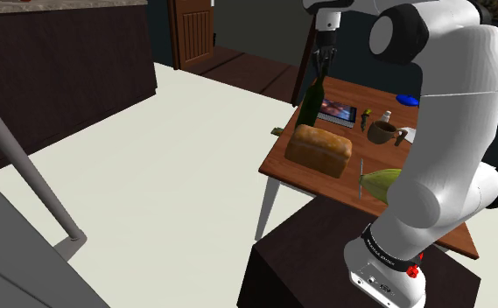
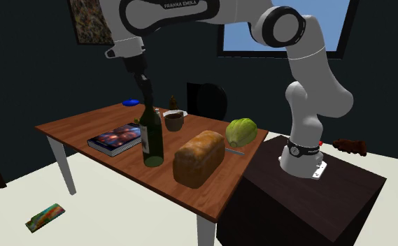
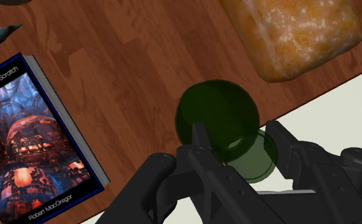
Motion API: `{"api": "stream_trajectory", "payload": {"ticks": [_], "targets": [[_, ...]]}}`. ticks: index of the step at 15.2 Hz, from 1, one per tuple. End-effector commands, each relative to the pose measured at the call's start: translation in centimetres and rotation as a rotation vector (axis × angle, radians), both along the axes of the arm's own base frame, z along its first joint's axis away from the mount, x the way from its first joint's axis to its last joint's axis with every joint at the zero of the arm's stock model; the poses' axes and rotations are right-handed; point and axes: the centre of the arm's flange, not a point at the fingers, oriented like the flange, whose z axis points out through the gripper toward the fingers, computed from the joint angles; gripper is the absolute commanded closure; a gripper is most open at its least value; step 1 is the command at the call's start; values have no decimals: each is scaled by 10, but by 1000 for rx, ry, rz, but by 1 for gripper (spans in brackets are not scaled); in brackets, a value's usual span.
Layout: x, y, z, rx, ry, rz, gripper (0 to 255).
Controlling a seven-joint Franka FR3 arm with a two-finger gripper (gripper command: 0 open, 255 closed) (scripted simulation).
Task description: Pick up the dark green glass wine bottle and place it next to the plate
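Note:
A dark green wine bottle [image 2: 152,140] stands upright near the wooden table's [image 2: 71,129] front edge, between a book [image 2: 117,138] and a bread loaf [image 2: 199,157]. My black gripper [image 2: 146,89] comes down from above and is shut on the bottle's neck. In the wrist view the fingers [image 3: 201,149] clasp the neck on both sides, over the round green body [image 3: 214,111]. The bottle's base touches the table. The small blue plate [image 2: 131,103] lies at the table's far end, also seen in the shoulder view as the plate [image 1: 407,99], well apart from the bottle [image 1: 310,105].
A brown bowl [image 2: 173,120] and a small dark bottle [image 2: 173,103] stand behind the wine bottle. A green melon-like fruit [image 2: 240,131] with a knife beside it lies close to my stand. A loose book [image 2: 44,217] lies on the pale floor.

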Motion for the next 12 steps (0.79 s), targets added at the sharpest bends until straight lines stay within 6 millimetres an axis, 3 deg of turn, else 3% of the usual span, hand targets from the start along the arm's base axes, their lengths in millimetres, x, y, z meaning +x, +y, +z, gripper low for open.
{"api": "stream_trajectory", "payload": {"ticks": [1,9,12], "targets": [[1,0,11,0,0,0,255],[1,0,52,0,0,0,255],[-28,-26,52,0,0,0,255]]}}
